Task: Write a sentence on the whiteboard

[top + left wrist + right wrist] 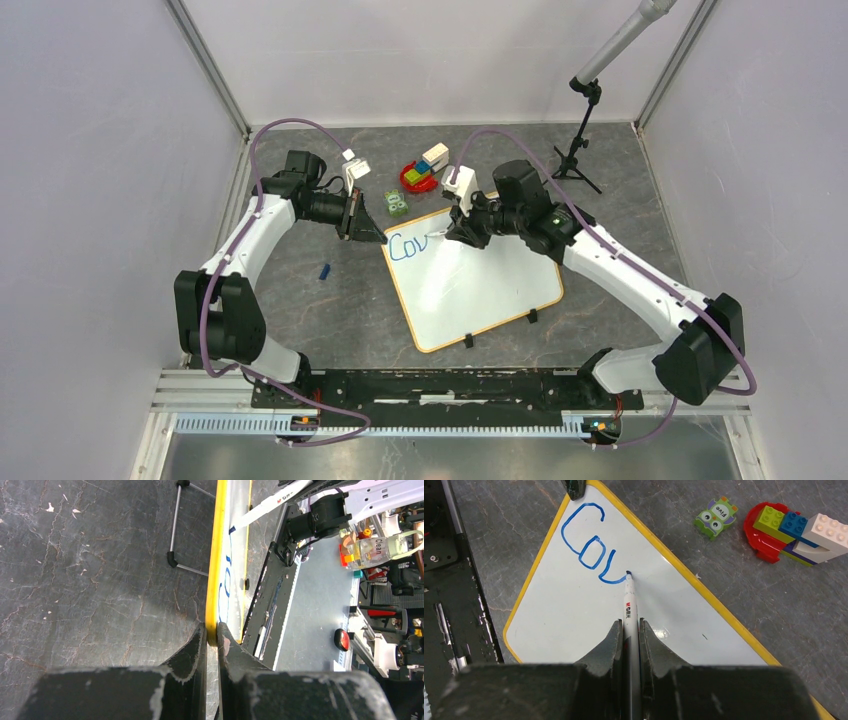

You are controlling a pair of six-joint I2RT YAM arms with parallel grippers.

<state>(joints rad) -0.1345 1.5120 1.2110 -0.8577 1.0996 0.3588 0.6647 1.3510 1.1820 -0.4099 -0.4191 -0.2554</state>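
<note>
Whiteboard: stands tilted on a wire stand, turned at an angle, its clipped edge toward the arm bases.
Sentence: only "Cou" in blue so far, by the far-left corner; I judge the task barely begun.
Left gripper: fingers closed narrowly on the yellow rim at that corner, pinning the board.
Right gripper: clamped around a marker, whose barrel runs straight out between the fingers.
Marker tip: at the end of the "u" stroke; it looks to be touching the surface, though the wrist view cannot quite settle contact.
Key relation: the letters run along the far long edge, away from the left gripper. The bare white for the next letter lies just beyond the tip on that same line, toward the far-right corner.
Nearer arm: the right, already over the spot.
Nearby: toy bricks sit just off that far edge, apart from the board.
</note>
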